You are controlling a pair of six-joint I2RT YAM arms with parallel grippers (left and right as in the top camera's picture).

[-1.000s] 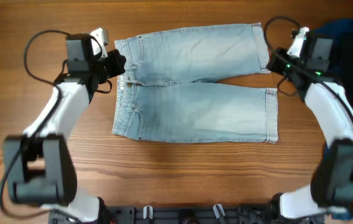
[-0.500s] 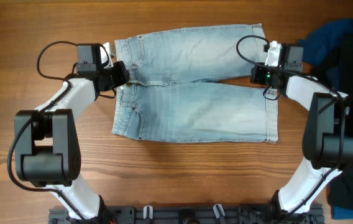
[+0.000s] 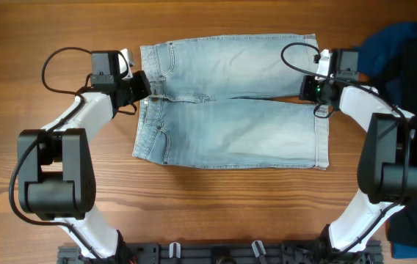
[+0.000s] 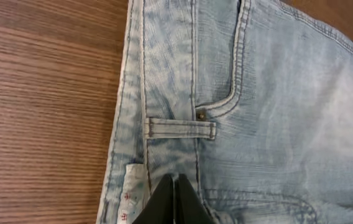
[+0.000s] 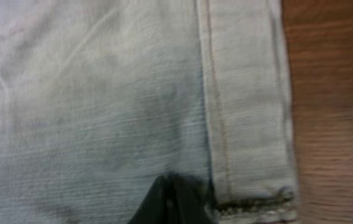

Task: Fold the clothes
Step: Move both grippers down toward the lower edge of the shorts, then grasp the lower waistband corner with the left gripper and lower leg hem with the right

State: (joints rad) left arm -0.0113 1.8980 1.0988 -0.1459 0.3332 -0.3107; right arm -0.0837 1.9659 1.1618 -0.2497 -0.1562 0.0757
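Note:
The light blue denim shorts lie flat on the wooden table, waistband to the left and cuffed hems to the right. My left gripper is at the waistband's middle, its jaws shut on the denim beside a belt loop in the left wrist view. My right gripper is at the lower corner of the upper leg's hem, its jaws shut on the fabric just left of the cuff in the right wrist view. What lies under the fingertips is hidden.
A heap of royal-blue and black garments lies at the right edge of the table, just behind my right arm. Bare wood lies in front of the shorts. Black cables loop above both wrists.
Both grippers came down onto the shorts from above. In the last half second the upper leg and waistband corner shifted slightly to the right.

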